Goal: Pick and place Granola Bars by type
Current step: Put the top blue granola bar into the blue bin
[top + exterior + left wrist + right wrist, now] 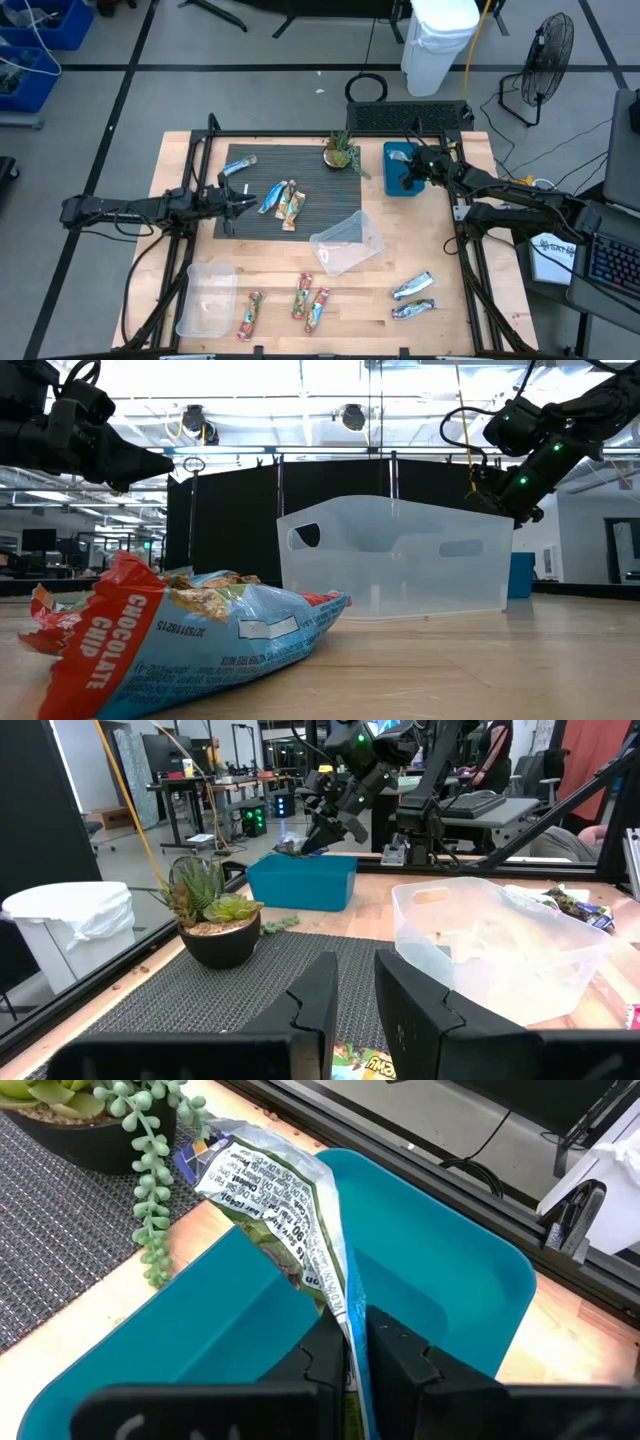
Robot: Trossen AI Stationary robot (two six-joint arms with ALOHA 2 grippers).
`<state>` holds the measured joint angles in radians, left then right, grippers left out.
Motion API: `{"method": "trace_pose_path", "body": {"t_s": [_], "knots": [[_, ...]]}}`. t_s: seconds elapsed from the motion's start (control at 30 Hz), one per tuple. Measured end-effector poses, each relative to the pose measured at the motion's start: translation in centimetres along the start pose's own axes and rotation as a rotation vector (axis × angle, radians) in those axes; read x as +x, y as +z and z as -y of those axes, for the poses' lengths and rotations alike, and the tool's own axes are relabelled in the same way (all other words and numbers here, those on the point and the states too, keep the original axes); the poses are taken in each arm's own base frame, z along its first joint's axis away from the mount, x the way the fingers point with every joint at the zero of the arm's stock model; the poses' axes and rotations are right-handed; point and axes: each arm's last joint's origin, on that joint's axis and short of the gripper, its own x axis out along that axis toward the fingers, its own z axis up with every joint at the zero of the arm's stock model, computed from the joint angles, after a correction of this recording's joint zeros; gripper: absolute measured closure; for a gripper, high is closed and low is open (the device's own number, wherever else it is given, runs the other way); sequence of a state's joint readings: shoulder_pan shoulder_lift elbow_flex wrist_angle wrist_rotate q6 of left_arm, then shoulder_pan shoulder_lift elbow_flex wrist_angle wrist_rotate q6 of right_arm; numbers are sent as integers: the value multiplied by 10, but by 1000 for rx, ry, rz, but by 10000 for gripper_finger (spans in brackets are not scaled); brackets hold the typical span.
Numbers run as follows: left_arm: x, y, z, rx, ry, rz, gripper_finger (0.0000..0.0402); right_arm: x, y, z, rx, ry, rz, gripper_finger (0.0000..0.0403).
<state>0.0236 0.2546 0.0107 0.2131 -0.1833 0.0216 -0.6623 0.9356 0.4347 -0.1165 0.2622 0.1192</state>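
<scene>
Mid-sort. Right gripper (348, 1348) over blue bin (440, 1295) at far right of table, pinching one granola bar (275, 1190) by its end, not yet dropped. Left gripper (355, 990) hovering over dark mat (250, 225), narrow gap, holding nothing. Still loose: bars on mat (285, 203), three near front edge (310, 300), two silvery at right (412, 297). Clear bins (345, 240) apparently empty. Blue bin floor hidden; contents unclear.
</scene>
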Motion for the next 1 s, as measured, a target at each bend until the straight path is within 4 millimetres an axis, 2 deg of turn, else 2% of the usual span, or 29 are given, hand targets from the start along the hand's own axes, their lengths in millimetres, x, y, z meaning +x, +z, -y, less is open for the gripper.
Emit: {"method": "trace_pose_path", "body": {"t_s": [0.27, 1.0], "knots": [[0, 0, 0, 0, 1, 0, 325, 0, 0, 3, 0, -108, 13, 361], [0, 0, 0, 0, 0, 0, 325, 5, -10, 3, 14, -93, 56, 358]]}}
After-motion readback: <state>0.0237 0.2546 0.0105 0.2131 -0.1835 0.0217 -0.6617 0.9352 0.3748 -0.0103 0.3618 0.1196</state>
